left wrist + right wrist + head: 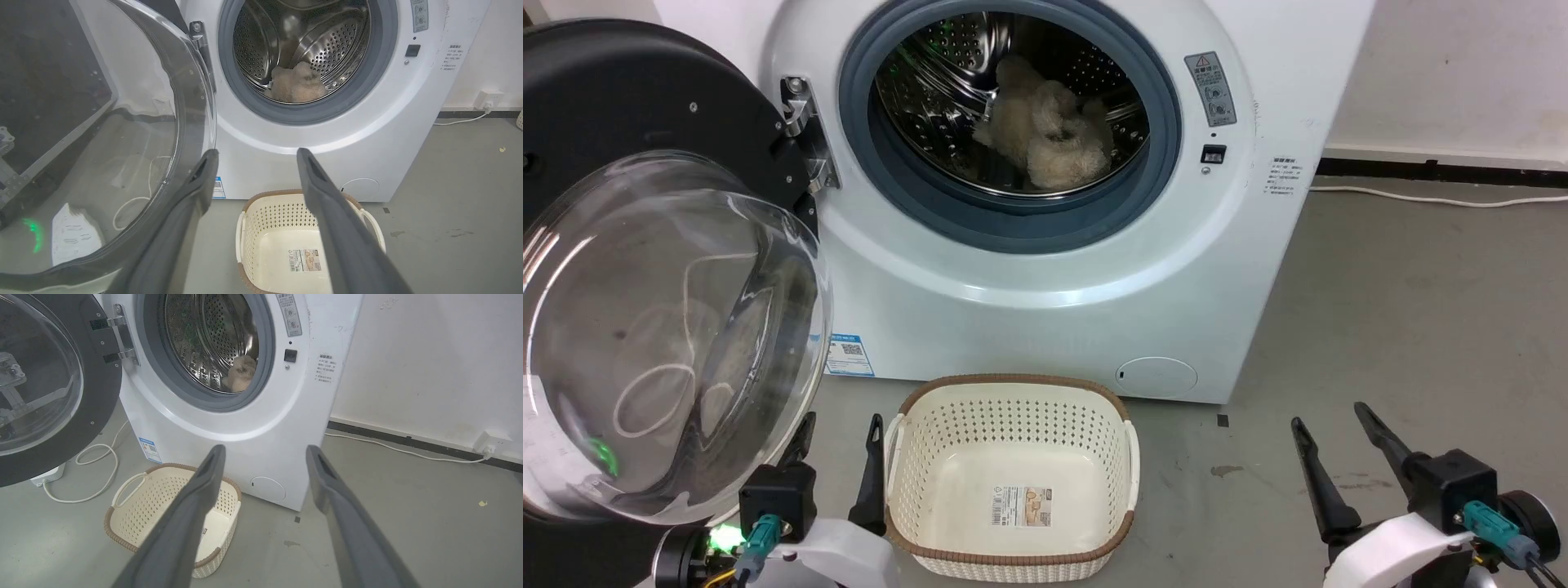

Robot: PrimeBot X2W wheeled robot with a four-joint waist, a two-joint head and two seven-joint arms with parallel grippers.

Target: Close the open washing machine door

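Both pincers hang open and empty low over the floor [1380, 310]: the left pincer [841, 420] just beside the lower edge of the washing machine door [662, 269], the right pincer [1327, 413] well apart past the basket [1013, 380]. That door stands swung wide on its hinge [805, 131] left of the drum opening [931, 98], glass bowl [645, 367] bulging toward the robot. Likely best, the left arm [849, 555] catches the black rim [621, 90] far from the hinge, sweeps it round, then presses until it clicks shut.

Glossy glass washing machine door [645, 327]
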